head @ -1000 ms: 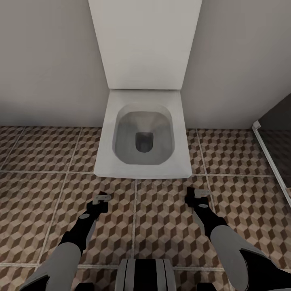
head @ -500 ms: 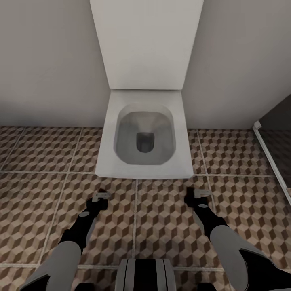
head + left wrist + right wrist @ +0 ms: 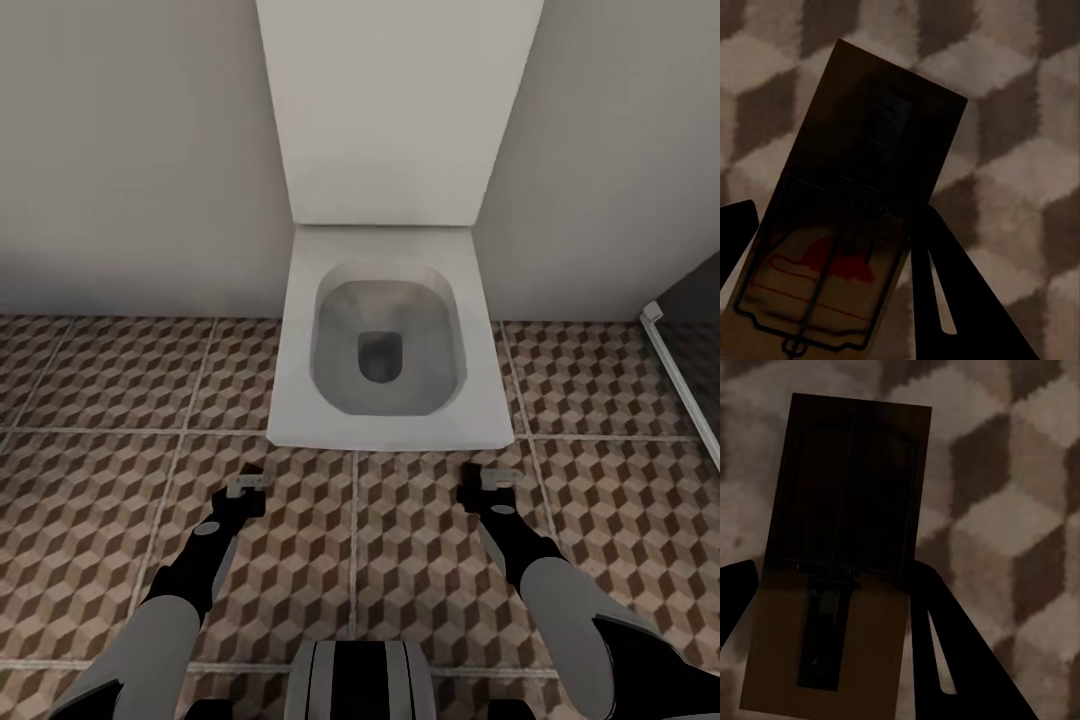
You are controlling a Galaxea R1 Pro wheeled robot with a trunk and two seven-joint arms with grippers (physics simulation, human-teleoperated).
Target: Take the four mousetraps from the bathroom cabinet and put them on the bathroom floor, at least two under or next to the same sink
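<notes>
Both tools, left tool (image 3: pixel 250 485) and right tool (image 3: pixel 497 480), each grip a mousetrap (image 3: pixel 844 225) (image 3: pixel 844 562); view slid left, toilet (image 3: pixel 390 340) ahead, sink still to find.

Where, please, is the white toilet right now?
In the head view the white square toilet stands ahead against the wall, slightly right of centre, on the cube-patterned tile floor.

No readable text anywhere. The mousetrap (image 3: pixel 844 247) held in the left wrist view carries red printed marking on its board, too blurred to read.
</notes>
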